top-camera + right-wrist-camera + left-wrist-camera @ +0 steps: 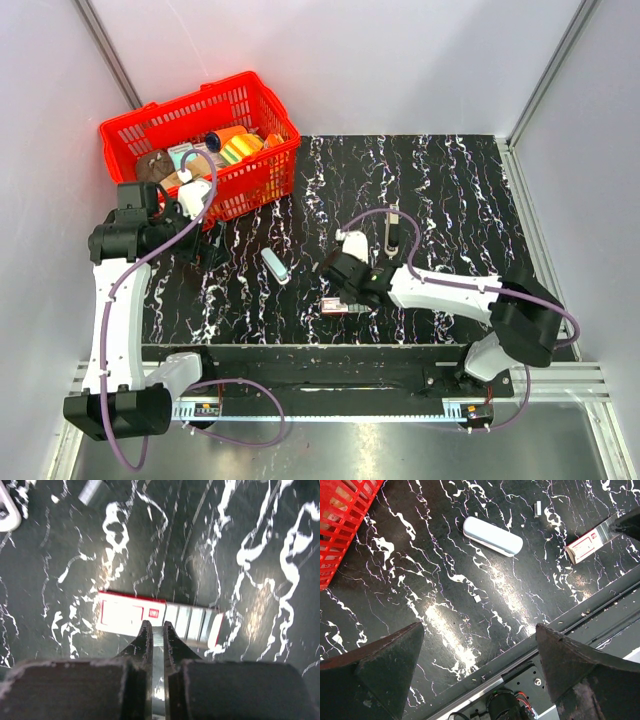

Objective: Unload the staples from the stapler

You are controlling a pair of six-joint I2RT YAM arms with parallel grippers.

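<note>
Red plastic mesh basket [255,180], far left, holds mixed items too small to identify. Left pincer [480,632] hangs near it above the black, white-veined counter [450,190], jaws wide apart and empty. Small pale blue-grey rounded bar stapler [492,536] lies flat mid-counter between the arms, touched by neither. Flat red-and-white cardboard box [125,615], to its right, is slid open on silvery rows. Right pincer [158,630] stands over the box, closed to a slit; whether the silvery sliver in that slit is pinched cannot be told. Likely hazards: dragging the light box and scattering staples. Slim grey metal piece [392,232], farther right, is unidentifiable. The stapler's loading side is hidden.
</note>
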